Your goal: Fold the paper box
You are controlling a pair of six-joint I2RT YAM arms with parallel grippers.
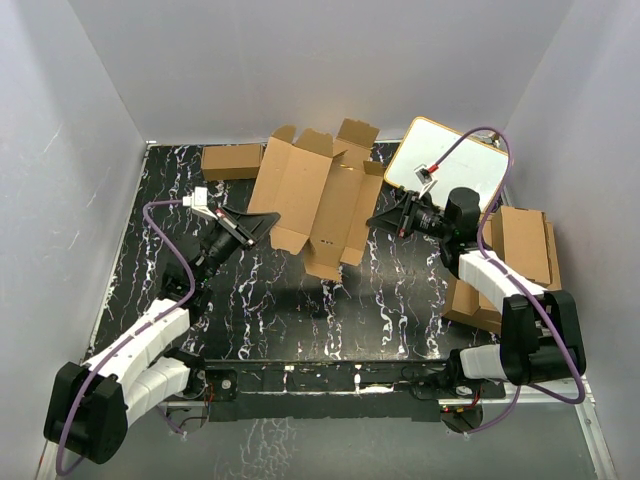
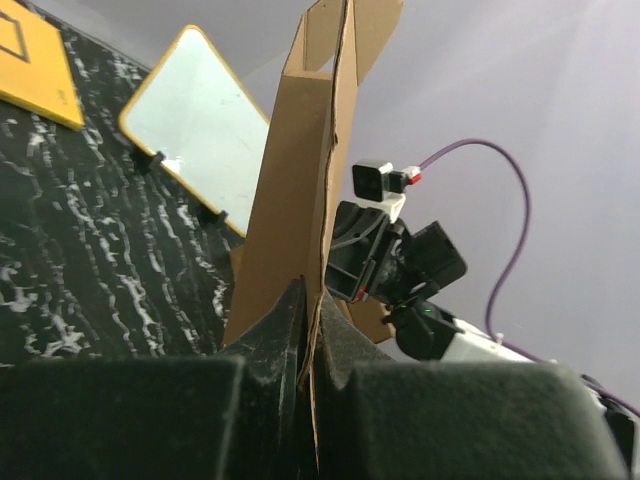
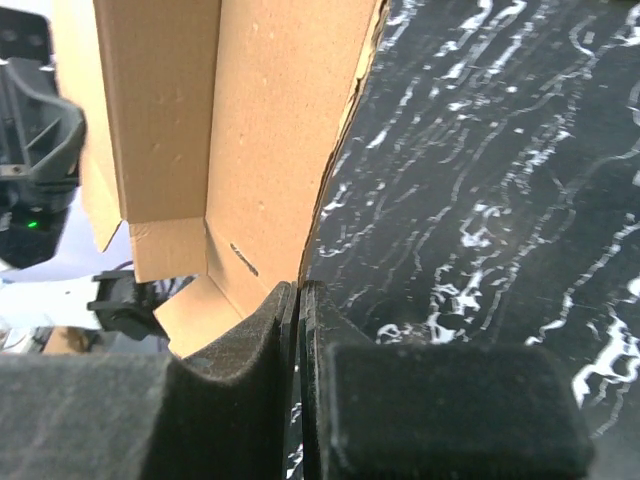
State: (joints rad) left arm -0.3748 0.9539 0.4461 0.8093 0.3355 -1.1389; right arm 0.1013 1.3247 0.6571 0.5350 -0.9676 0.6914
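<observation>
The paper box [image 1: 315, 195] is an unfolded brown cardboard blank with many flaps, held up over the black marbled table [image 1: 300, 310] between both arms. My left gripper [image 1: 272, 218] is shut on its left edge. In the left wrist view, the cardboard [image 2: 300, 200] rises edge-on from the pinched jaws of that gripper [image 2: 312, 300]. My right gripper [image 1: 378, 218] is shut on the box's right edge. In the right wrist view, the sheet [image 3: 230, 130] runs out from between the closed jaws of my right gripper [image 3: 300, 295].
A smaller brown carton [image 1: 231, 161] lies at the back left. A white board with a yellow rim [image 1: 450, 165] leans at the back right. A pile of larger cardboard sheets [image 1: 520, 250] sits at the right edge. A yellow sheet [image 2: 30, 60] shows in the left wrist view.
</observation>
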